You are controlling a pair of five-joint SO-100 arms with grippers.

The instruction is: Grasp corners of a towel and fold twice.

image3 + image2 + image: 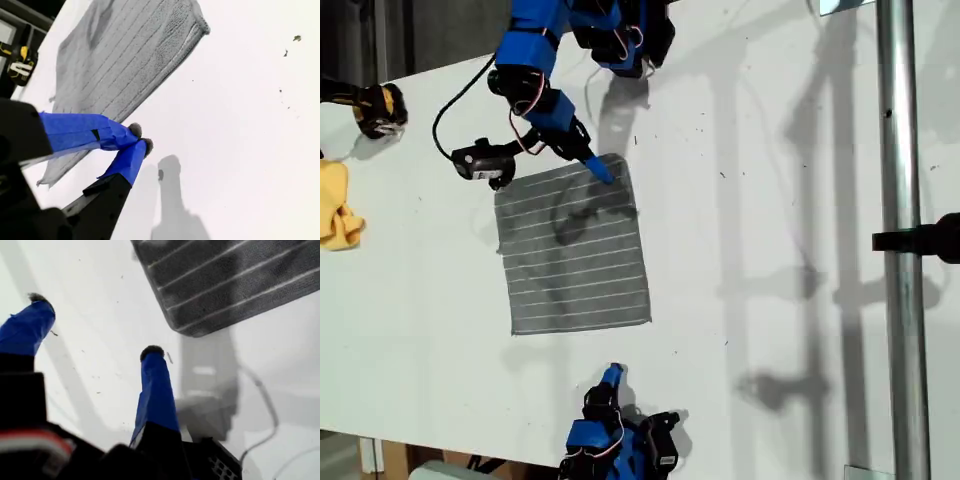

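Note:
The grey towel (575, 250) with thin white stripes lies flat on the white table. My first gripper (592, 162) reaches in from the exterior view's top, and its blue tip overlaps the towel's upper right corner (620, 165) there. In the first wrist view this gripper (95, 326) is open with nothing between its fingers, and a rounded towel corner (192, 330) lies just beyond them. My second gripper (612, 374) is shut and empty on bare table below the towel's lower edge. The second wrist view shows its closed tips (141, 139) beside the towel (125, 55).
A yellow cloth (335, 205) lies at the exterior view's left edge, with a black and yellow object (380, 108) above it. A metal pole (900, 240) with a black clamp (925, 240) runs down the exterior view's right side. The table's edge runs along the exterior view's bottom left.

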